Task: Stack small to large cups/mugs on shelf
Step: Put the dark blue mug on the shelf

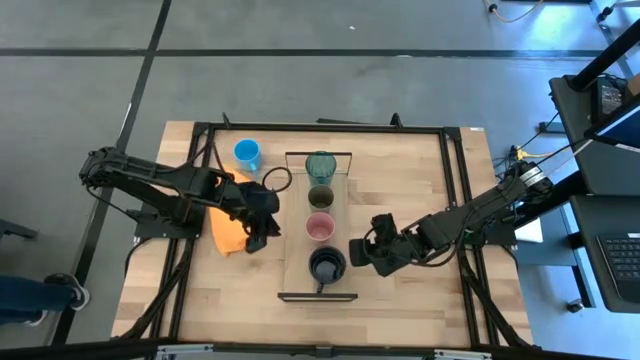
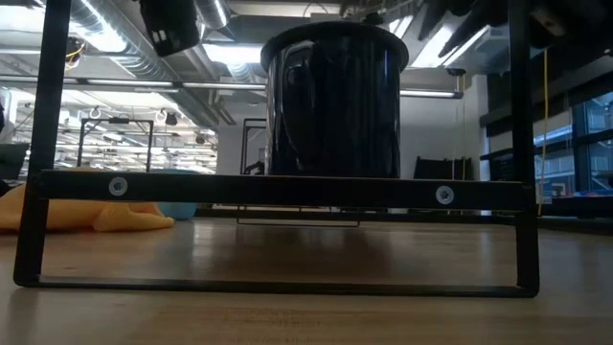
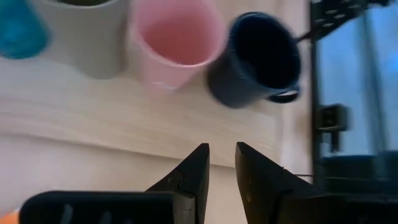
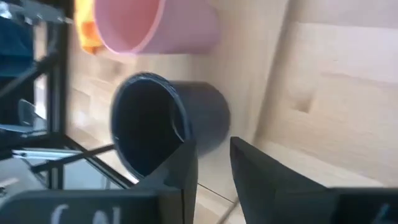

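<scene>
On the shelf (image 1: 298,240), a light plank lying from far to near, stand in a row the teal tumbler (image 1: 320,165), the olive cup (image 1: 320,195), the pink cup (image 1: 320,227) and, nearest, the black mug (image 1: 327,265). All are upright on their bases. The blue mug (image 1: 247,153) stands on the table, left of the shelf's far end. My right gripper (image 1: 358,255) hovers open just right of the black mug (image 4: 199,118), nothing between its fingers. My left gripper (image 1: 256,240) is open over the table left of the shelf, facing the pink cup (image 3: 177,37).
An orange cloth (image 1: 228,235) lies on the table under my left arm, left of the shelf. Black metal frames (image 2: 278,187) close the shelf's short ends. Bare tabletop lies near the front edge and right of the shelf.
</scene>
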You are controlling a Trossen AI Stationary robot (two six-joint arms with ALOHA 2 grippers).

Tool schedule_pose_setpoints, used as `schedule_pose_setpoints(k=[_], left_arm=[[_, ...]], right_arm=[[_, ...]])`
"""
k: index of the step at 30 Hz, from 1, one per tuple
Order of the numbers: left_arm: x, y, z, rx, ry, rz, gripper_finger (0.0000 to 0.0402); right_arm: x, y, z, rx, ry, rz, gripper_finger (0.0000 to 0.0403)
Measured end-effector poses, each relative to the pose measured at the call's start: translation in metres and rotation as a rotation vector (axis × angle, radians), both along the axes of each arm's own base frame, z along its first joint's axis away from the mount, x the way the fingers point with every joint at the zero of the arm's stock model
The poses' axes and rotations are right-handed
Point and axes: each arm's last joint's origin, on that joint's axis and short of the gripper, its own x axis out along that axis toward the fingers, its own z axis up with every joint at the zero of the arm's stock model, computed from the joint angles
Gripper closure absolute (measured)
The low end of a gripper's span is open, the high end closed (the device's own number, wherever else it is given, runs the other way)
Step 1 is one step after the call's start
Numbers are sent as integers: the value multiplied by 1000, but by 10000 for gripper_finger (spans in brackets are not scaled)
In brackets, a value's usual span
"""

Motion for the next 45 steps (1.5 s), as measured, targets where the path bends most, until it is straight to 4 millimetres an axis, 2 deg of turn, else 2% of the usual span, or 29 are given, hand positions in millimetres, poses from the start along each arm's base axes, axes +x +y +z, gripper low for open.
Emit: schedule_pose_setpoints(k=[6,13,21,24,32,39,45], left_arm=[[5,-8,-3,-81,-33,2,330],[7,-19,-43,-214,-39,86,330],[7,-35,-67,-412,-125,148,330],[7,-41,-77,-441,-107,160,330],[25,-55,-97,-486,-125,145,330],[35,-57,-119,-491,-53,123,330],[41,-53,-127,-482,-45,111,330]], right_arm=[[-1,-1,-1,-10,29,35,320],[1,-7,-2,-42,50,87,326],[4,-15,-4,-68,71,156,327],[6,-19,-5,-72,81,174,327],[19,-24,-12,-82,58,185,327],[26,-23,-24,-48,91,148,327],[34,-19,-35,-16,103,146,327]])
